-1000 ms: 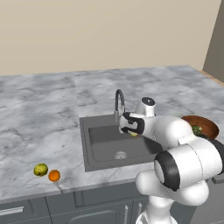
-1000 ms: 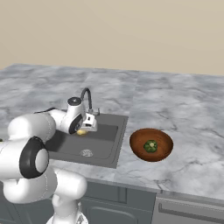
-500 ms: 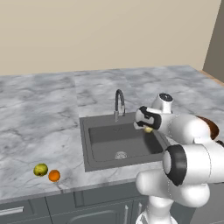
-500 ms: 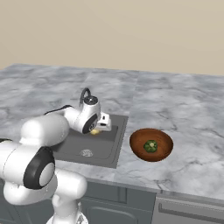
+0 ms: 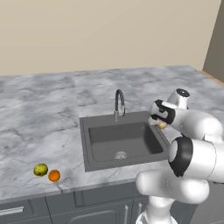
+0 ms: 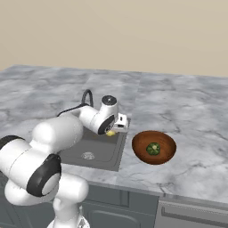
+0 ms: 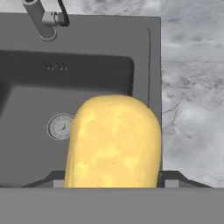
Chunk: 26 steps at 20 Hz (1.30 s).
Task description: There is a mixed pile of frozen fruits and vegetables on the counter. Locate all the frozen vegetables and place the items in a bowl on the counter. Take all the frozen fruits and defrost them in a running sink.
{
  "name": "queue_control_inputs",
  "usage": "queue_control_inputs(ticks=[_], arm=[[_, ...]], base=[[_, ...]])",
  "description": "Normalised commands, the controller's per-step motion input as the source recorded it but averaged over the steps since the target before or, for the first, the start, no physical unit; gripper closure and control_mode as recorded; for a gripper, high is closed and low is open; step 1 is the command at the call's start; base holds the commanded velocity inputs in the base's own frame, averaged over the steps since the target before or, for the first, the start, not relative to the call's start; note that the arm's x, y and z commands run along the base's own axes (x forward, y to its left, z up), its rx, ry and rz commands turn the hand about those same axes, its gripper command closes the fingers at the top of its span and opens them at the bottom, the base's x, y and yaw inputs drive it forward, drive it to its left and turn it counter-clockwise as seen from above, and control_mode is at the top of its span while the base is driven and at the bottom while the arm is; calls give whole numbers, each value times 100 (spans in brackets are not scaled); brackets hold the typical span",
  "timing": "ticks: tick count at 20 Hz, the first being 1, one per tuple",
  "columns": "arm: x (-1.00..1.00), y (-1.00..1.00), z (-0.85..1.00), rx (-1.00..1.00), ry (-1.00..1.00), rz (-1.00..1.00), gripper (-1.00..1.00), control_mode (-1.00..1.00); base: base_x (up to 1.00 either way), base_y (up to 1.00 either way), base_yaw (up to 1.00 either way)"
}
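Observation:
My gripper (image 5: 158,122) is shut on the pale yellow potato (image 7: 114,144), holding it in the air over the right edge of the dark sink (image 5: 120,140). The potato (image 6: 110,132) shows under the hand (image 6: 115,124), left of the reddish-brown bowl (image 6: 141,151). A green broccoli floret (image 6: 153,148) lies in that bowl. On the counter's near left lie a yellow-green round fruit (image 5: 40,169) and an orange ball (image 5: 54,175), side by side. In the hand view the potato hides most of the gap between the fingertips (image 7: 173,178).
A curved grey faucet (image 5: 119,101) stands at the sink's back edge, with the round drain (image 7: 60,126) below. Marbled counter (image 6: 191,116) stretches right of and behind the bowl. Dark cabinets (image 5: 87,205) run under the counter front.
My arm has carried the potato to the right, from the middle of the sink near the faucet to the sink's right edge, closer to the bowl.

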Motion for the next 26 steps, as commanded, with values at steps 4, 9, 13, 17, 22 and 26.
queue_control_inputs(ticks=[4, 9, 13, 17, 22, 26], arm=[[0, -67, 14, 0, 0, 0, 100, -100], [0, -67, 12, 0, 0, 0, 100, -100], [0, -67, 6, 0, 0, 0, 100, -100], [0, -66, 13, 0, 0, 0, 100, -100], [0, -63, 2, 0, 0, 0, 100, -100], [0, -47, 0, 0, 0, 0, 100, -100]], base=[[0, 0, 0], [0, 0, 0], [0, 0, 0], [0, 0, 0], [0, 0, 0], [0, 0, 0]])
